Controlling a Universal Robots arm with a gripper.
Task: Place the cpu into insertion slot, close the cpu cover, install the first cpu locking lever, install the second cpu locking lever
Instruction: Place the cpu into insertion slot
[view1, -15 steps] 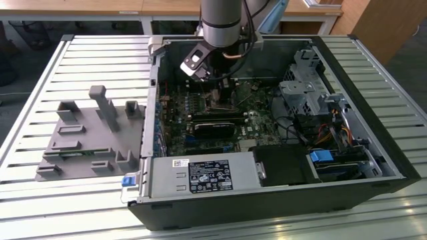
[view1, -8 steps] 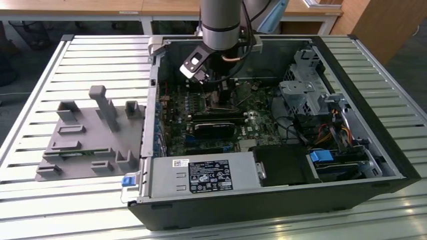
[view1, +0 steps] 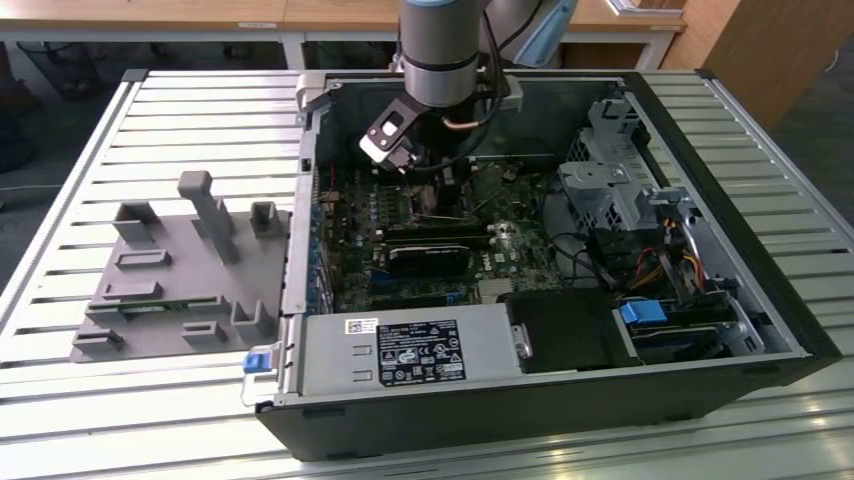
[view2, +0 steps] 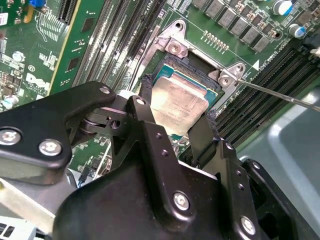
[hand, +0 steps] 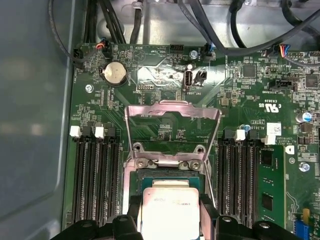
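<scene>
In both wrist views the cpu (hand: 170, 212) (view2: 177, 102), a pale silvery square chip, sits between my two black fingers (hand: 134, 212). My gripper (view2: 175, 120) is shut on its edges. It hangs just over the insertion slot (hand: 165, 175) (view2: 187, 67), a dark square socket in the green board, slightly offset from it. The cpu cover (hand: 150, 109), a silvery frame plate, stands swung up and open beyond the socket. A thin metal locking lever (view2: 280, 94) juts out beside the socket. In the exterior view my gripper (view1: 430, 195) reaches down into the open computer case.
Long black memory slots (hand: 92, 175) (hand: 240, 170) flank the socket on both sides. A grey power supply box (view1: 400, 352) lies at the case's front. A drive cage (view1: 607, 190) and cables (view1: 667, 270) are at the exterior view's right, and a grey fixture (view1: 174, 270) at its left.
</scene>
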